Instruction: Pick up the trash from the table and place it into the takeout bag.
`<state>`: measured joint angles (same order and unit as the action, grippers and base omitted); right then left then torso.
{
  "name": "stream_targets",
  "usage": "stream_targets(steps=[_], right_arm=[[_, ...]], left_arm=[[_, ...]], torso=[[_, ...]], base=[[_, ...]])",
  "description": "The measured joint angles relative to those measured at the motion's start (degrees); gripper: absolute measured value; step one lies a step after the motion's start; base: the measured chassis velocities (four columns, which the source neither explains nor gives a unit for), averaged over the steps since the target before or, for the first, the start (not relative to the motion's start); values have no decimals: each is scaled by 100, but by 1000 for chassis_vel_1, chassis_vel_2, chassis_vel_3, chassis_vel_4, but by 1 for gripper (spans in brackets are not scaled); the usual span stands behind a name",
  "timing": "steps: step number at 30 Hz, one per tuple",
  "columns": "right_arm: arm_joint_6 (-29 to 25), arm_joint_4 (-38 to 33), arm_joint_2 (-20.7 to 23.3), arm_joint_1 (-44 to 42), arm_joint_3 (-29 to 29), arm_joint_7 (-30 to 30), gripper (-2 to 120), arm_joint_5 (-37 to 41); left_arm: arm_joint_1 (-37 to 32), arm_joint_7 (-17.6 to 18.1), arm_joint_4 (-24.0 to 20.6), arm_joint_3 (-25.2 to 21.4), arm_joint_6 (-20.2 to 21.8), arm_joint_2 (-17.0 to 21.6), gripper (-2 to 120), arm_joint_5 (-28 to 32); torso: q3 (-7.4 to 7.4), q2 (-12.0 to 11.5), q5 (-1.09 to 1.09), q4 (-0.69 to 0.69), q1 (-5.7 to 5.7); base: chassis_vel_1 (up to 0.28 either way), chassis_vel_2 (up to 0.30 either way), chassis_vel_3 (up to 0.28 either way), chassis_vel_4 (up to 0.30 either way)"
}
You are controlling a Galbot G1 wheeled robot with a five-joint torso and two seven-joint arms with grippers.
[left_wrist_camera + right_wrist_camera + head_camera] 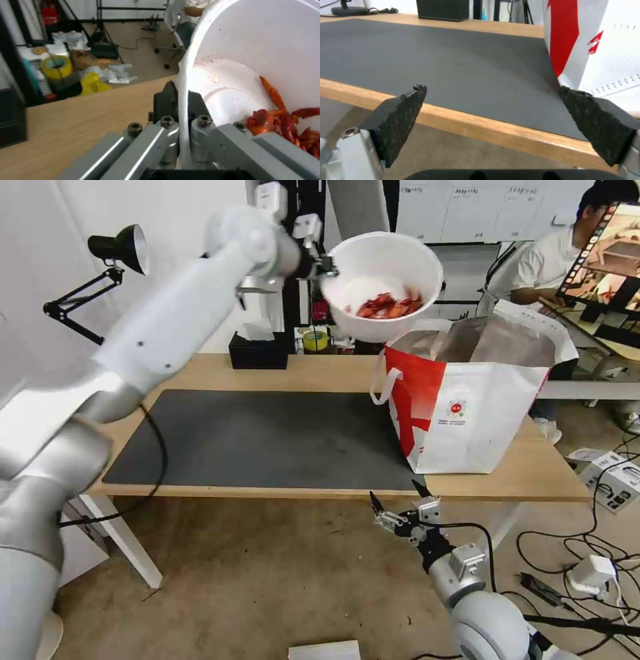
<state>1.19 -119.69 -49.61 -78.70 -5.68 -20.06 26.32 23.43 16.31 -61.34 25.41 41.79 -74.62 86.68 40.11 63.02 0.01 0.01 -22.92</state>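
- The left gripper (327,267) was clamped on the rim of the white bowl (383,280), one finger inside the wall and one outside, as the left wrist view showed; it held the bowl in the air at about 12 o'clock in the head view.
- The bowl was tilted, its opening facing the camera, and the red scraps (387,305) had gathered at its low side. It hung just beyond the 11 o'clock corner of the takeout bag (477,407), over the bag's far-left edge rather than squarely above the foil mouth.
- Risk, as I judged it: tipped further there, the scraps could have spilled outside the bag onto the table (313,370) or down the red panel.
- A second risk: the hold was on a thin rim only. The bowl could have pivoted or slipped between the pads, dropping early.
- A third: the bag stood soft and open, with its white handle (385,383) loose at the 9 o'clock side; a descending bowl might have caught the edge and folded it inward or toppled the bag.
- The right gripper (398,505) waited spread wide and empty below the table's front edge at about 6 o'clock, near the bag's lower corner, well apart from the bowl.
- The dark mat (267,437) lay bare of trash.
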Motion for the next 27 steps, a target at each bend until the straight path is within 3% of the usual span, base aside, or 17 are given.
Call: stream_targets(steps=[12,27], right_arm=[[0,0,0,0,0,0,100,0],[0,0,0,0,0,0,100,0]], left_arm=[[-62,15,760,197,-37,-928,0,-312],[-405,161,991,376,-419,-1306,0,-527]], torso=[[0,0,0,-1,0],[0,1,-1,0,0]], base=[[0,0,0,0],[0,0,0,0]])
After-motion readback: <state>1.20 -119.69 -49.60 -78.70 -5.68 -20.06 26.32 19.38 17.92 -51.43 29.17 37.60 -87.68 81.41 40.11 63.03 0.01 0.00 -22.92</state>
